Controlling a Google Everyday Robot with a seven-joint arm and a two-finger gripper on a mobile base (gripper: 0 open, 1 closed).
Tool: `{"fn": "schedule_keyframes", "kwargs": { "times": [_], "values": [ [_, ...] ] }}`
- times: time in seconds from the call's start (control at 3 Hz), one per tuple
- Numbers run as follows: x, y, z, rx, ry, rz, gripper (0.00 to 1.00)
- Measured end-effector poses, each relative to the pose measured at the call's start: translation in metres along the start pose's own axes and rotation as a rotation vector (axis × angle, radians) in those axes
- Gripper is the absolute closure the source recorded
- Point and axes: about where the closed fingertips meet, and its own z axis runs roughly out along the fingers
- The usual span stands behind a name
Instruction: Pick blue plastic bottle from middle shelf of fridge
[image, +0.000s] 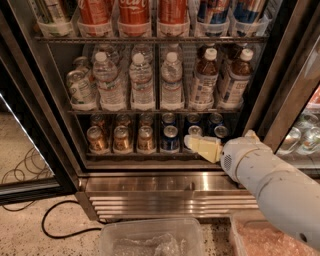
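Black-framed fridge: door open, wire racks of drinks above a ribbed steel base.
Middle shelf: rack of tall bottles, with water bottles to the left and two brown-drink bottles at the right end.
Arm: white, the only one, reaching in from the near right and pointing left.
Blue plastic bottle: upright on the middle shelf, white cap on top, long axis vertical; its twin stands just beside it on the right.
Claw: cream, low at the can rack, in front of the cans. Open or closed cannot be told, and nothing shows in its hold.
Key relation: the bottle stands one rack up, almost straight above the claw. By my reckoning the claw must rise first, then go in far-ward at the bottle's body.
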Motion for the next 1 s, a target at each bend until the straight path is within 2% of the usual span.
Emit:
{"fn": "schedule_keyframes", "kwargs": {
  "times": [0.33, 0.67, 1.0],
  "values": [
    [-0.023, 0.008, 0.014, -0.02, -0.062, -0.008, 0.0],
    [-0.023, 0.009, 0.014, -0.02, -0.062, -0.007, 0.0],
    [-0.021, 0.01, 0.026, -0.011, -0.089, 0.019, 0.0]
  ]
}}
